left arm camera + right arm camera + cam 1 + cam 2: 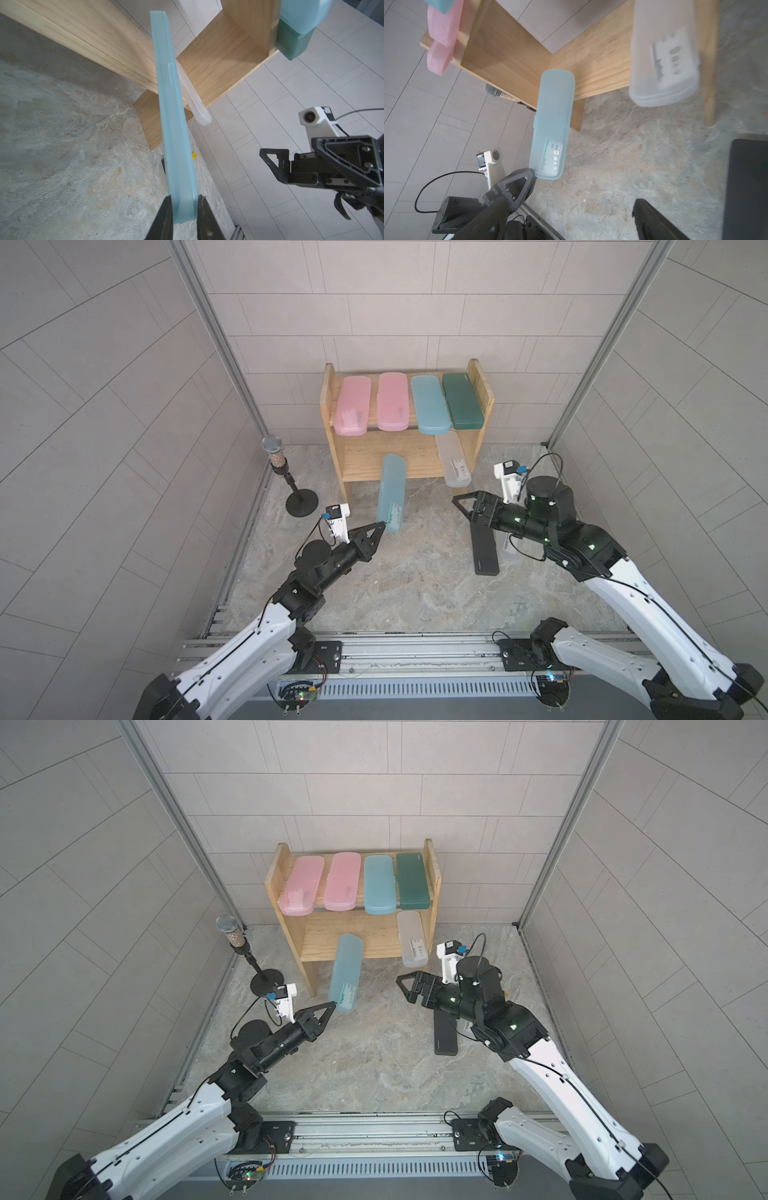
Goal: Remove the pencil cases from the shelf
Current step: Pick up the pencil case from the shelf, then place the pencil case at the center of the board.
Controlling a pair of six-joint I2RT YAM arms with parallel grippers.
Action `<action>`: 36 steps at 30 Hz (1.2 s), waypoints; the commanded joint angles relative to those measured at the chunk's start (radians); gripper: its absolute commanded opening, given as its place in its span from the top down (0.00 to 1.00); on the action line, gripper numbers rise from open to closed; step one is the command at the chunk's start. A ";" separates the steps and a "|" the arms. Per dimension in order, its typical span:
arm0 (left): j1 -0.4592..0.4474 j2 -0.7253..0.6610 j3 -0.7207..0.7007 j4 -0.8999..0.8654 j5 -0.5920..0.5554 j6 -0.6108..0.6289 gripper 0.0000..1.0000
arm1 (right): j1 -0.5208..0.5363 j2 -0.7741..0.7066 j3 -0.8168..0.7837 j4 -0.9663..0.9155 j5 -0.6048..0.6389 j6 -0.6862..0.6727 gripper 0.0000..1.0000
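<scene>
Left gripper point(332, 1005) clamping near end of light blue case point(345, 969), far end overlapping shelf point(291, 930) lower tier; right gripper point(409, 989) hovering over black case point(445, 1038).

The left arm point(237, 655) and the right arm point(648, 614) are each made up of long white shells joined by black joint housings. Thin black cables point(452, 172) are run along the shells and looped at the wrists. Green lights point(515, 519) are shown on the right arm's black joints. The left pincer point(384, 524) and the right pincer point(461, 510) are black, with triangular open-framed fingers point(517, 175) fastened by silver screws point(367, 148). A white camera block point(338, 524) with a blue plug is mounted at each wrist.
</scene>
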 commanded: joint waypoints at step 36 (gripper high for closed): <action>0.005 -0.433 -0.089 -0.243 -0.042 0.088 1.00 | 0.305 0.621 0.326 0.128 0.225 0.063 0.00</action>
